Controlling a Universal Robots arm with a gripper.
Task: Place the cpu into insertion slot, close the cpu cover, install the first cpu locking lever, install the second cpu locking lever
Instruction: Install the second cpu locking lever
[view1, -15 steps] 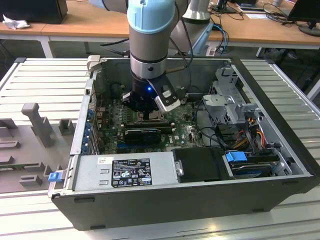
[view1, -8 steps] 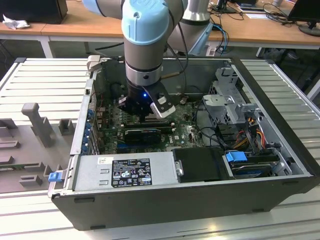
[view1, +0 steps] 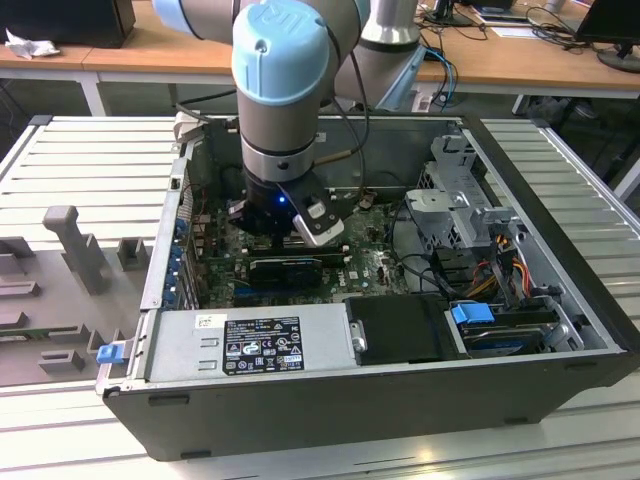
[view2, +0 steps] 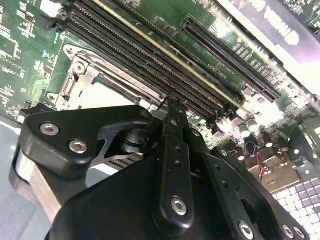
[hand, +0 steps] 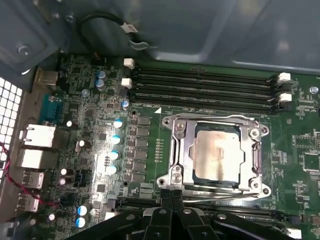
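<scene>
Pincer (hand: 171, 200) sat low over the motherboard (hand: 100, 150) inside the open computer case (view1: 560, 250), its two fingertips pressed together, nothing held between them. In the first wrist view the tips hovered just beside the near edge of the insertion slot (hand: 175, 150), close to the corner screw.

The cpu (hand: 217, 152) lay flat in the slot, pale metal face up. The cpu cover (hand: 250, 150) looked folded down around it, frame resting on the chip's border. I could not tell whether either locking lever was latched.

Memory slots (hand: 205, 87) ran parallel just beyond the socket; the graphics card (view1: 287, 266) sat close by in the exterior view.

Handling judgement: chip is light, rigid, fragile underneath, best taken by its edges only. The cover is thin stiff sheet metal, springy; I would push on the frame, never the window.
</scene>
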